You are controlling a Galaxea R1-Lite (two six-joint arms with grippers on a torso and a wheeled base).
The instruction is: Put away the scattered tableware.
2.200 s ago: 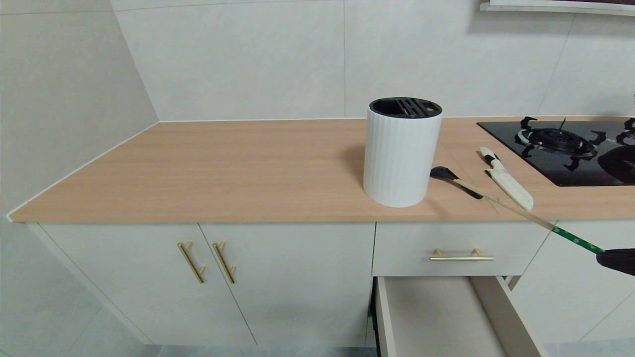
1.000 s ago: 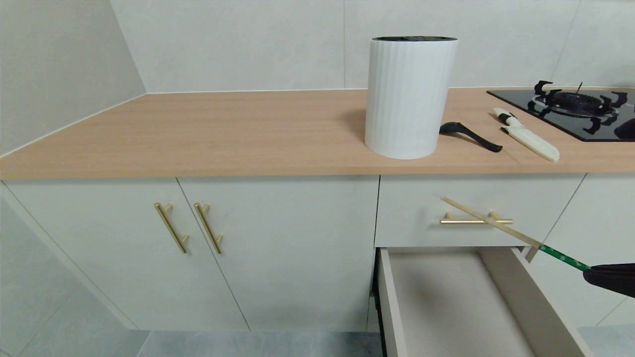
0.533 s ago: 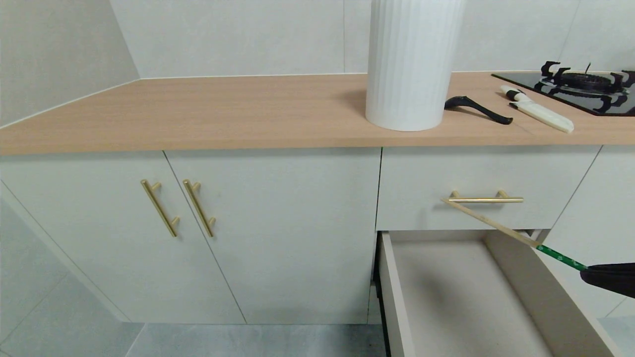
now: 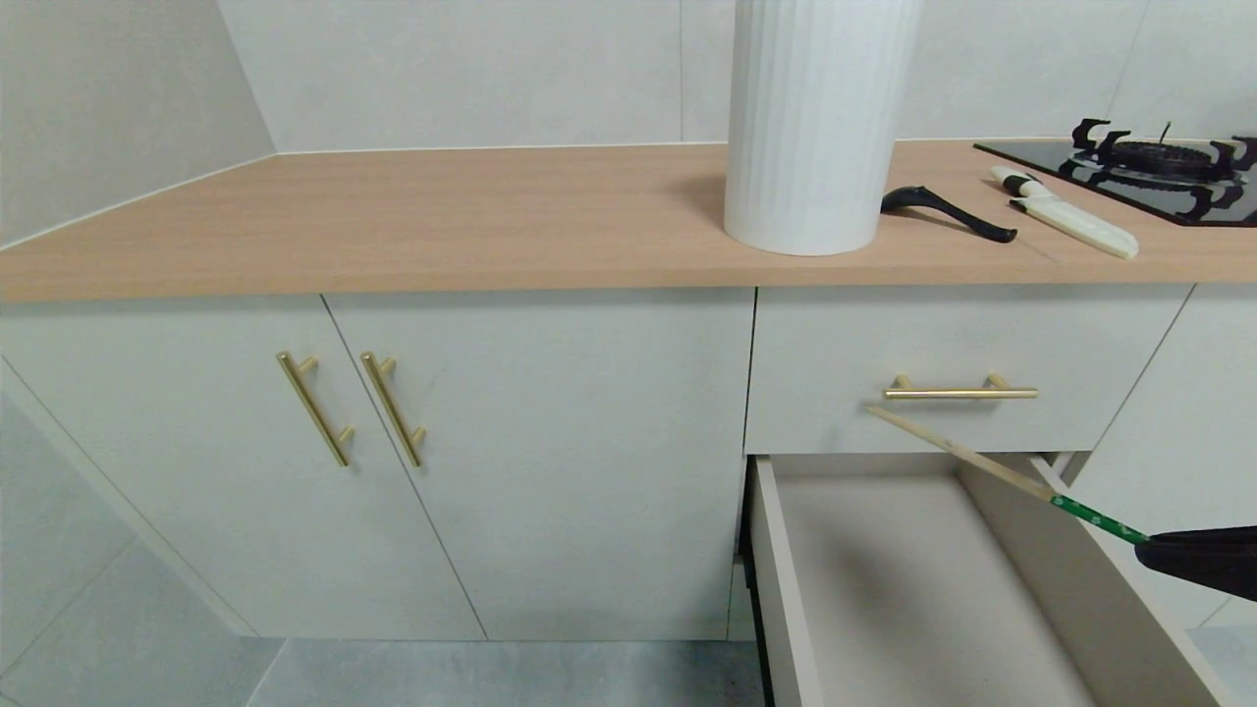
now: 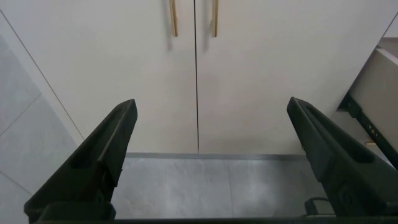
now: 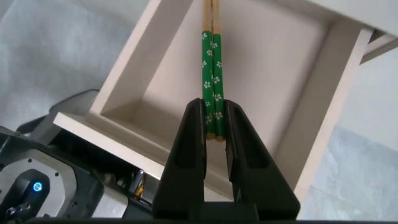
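My right gripper (image 4: pixel 1154 548) (image 6: pixel 214 118) is shut on a pair of wooden chopsticks (image 4: pixel 982 464) (image 6: pixel 211 81) with green flowered ends. It holds them level above the open lower drawer (image 4: pixel 786 589) (image 6: pixel 134 68), tips pointing toward the closed upper drawer. On the wooden counter (image 4: pixel 442 216) lie a black spoon (image 4: pixel 943 210) and a white knife (image 4: pixel 1065 212), both right of a tall white ribbed utensil holder (image 4: pixel 810 128). My left gripper (image 5: pixel 211 168) hangs open low before the cabinet doors (image 5: pixel 196 68), with nothing between its fingers.
A black gas hob (image 4: pixel 1159 167) sits at the counter's far right. The upper drawer's gold handle (image 4: pixel 960 392) is just behind the chopstick tips. Two cabinet doors with gold handles (image 4: pixel 349 407) stand shut to the left. Grey floor tiles (image 5: pixel 205 186) lie below.
The head view has dropped from the counter top to the cabinet fronts. The chopsticks, held by my right gripper, stayed above the open drawer.
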